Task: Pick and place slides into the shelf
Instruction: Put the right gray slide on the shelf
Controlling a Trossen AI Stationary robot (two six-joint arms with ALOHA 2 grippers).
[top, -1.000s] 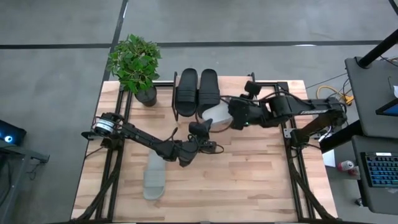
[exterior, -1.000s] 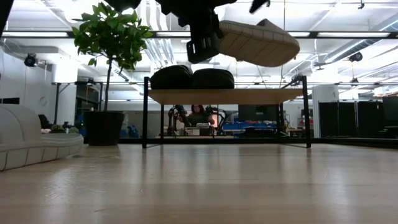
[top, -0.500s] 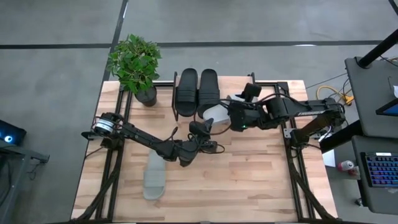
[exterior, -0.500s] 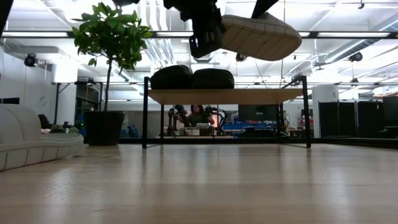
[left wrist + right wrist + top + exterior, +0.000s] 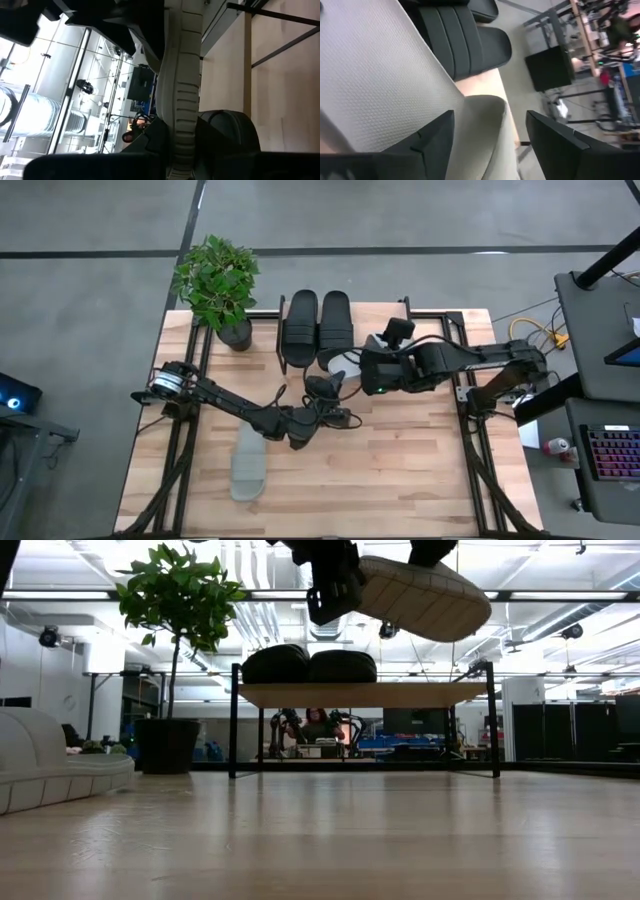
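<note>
The table [image 5: 400, 470] carries the shelf [image 5: 400, 695], where the black pair [image 5: 318, 328] sits. Just beside it, the right gripper [image 5: 358, 370] has its fingers open around a pale slide [image 5: 425, 597], raised above shelf height. The second pale slide [image 5: 248, 463] lies near the left gripper [image 5: 325, 392], whose fingers are closed.

I see two slides [image 5: 318, 328] side by side on the shelf [image 5: 420, 694] at the bench's [image 5: 420, 470] far edge, a plant [image 5: 216, 280] to their left. A third slide [image 5: 425, 598] hangs above the shelf, right of them. The fourth [image 5: 247, 464] lies near-left on the bench.
</note>
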